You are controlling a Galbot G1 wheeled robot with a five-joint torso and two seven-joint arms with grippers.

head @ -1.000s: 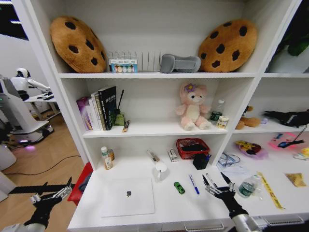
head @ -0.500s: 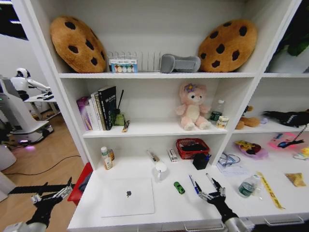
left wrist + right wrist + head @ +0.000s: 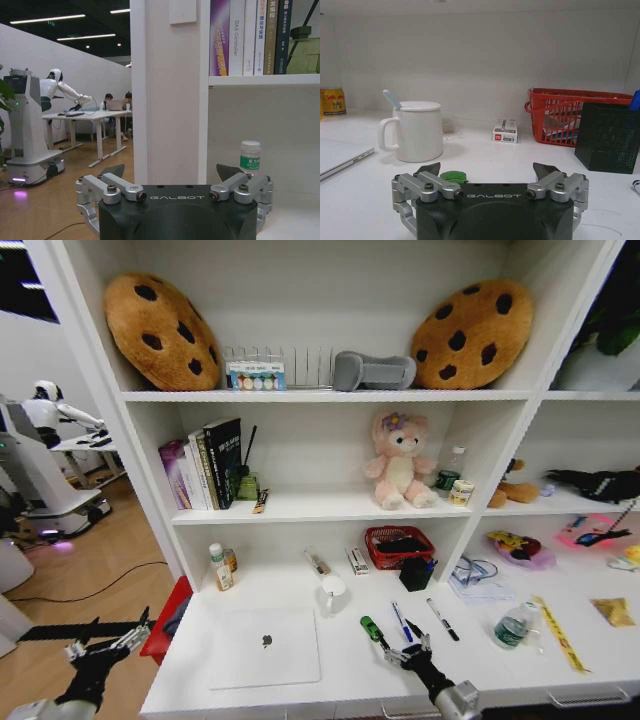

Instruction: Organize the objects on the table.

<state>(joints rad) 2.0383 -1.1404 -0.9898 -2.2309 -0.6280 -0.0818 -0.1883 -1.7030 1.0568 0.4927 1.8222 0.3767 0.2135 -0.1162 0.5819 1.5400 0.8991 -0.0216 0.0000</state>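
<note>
Right tool (image 3: 403, 648) is low over the front of the white worktop (image 3: 345, 665), its fingers spread and holding nothing. The tiny green toy car (image 3: 371, 629) lies just ahead of its left fingertip; the right wrist view shows the car (image 3: 453, 176) between the spread fingers, on the worktop, not pinched.

Around it: the silver laptop (image 3: 265, 647) lies closed and flat to the left. A white lidded mug (image 3: 418, 131) with a pale spoon handle stands behind the car. The blue pen (image 3: 401, 621) lies just ahead of the tool and the black pen (image 3: 442, 620) just right of it. The clear green-labelled bottle (image 3: 511, 626) lies further right, then the yellow strip (image 3: 558, 633) and the yellow packet (image 3: 612, 612) (both well apart from the tool).

Containers: a red basket (image 3: 399, 545) at the back holds dark items that cannot be made out. A black mesh pen cup (image 3: 611, 137) stands beside it, with something blue showing above its rim. A small white box (image 3: 504, 131) stands left of the basket; its print is too small to read.

Left tool (image 3: 100, 646) is held off the worktop's left end, over the floor, fingers spread and empty. Its body reads "GALBOT". In its wrist view a small bottle (image 3: 250, 156) with a green label in Chinese characters stands on the worktop, with one book spine (image 3: 249, 36) above reading "DAS Controller".
</note>
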